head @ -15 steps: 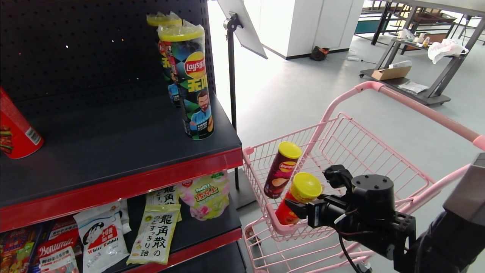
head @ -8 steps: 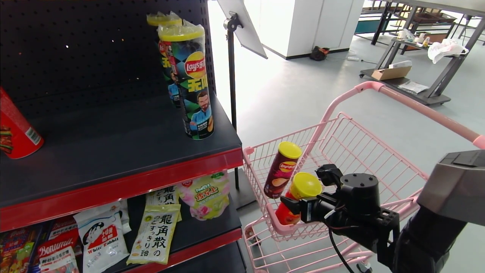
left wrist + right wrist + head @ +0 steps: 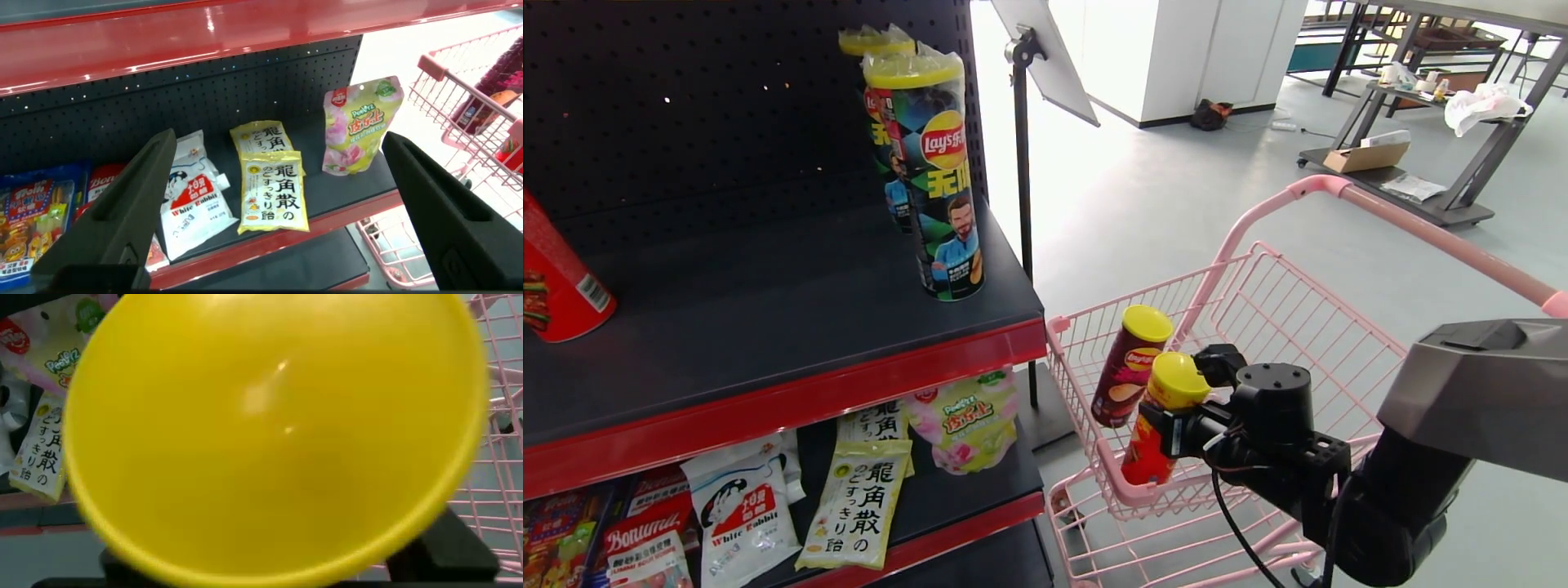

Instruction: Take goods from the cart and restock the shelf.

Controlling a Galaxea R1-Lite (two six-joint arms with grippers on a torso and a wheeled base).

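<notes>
A red chip can [image 3: 1147,449] with a yellow lid [image 3: 1176,380] stands tilted at the front corner of the pink cart [image 3: 1262,265]. My right gripper [image 3: 1191,398] is shut on its upper part, just below the lid. The right wrist view looks straight onto that yellow lid [image 3: 278,433]. Just behind it, a maroon chip can [image 3: 1127,380] leans against the cart's wire wall. In the left wrist view my left gripper [image 3: 279,155] is open in front of the lower shelf, with nothing between its fingers [image 3: 135,208].
The upper shelf board [image 3: 768,327] has two tall wrapped chip cans [image 3: 935,171] at its right end and a red can [image 3: 556,278] at the left edge. Snack bags [image 3: 274,192] lie on the lower shelf. A stand pole [image 3: 1023,180] rises between shelf and cart.
My right gripper has moved left and slightly up along the cart's front corner. The red can in it has risen a little and stands more upright.
</notes>
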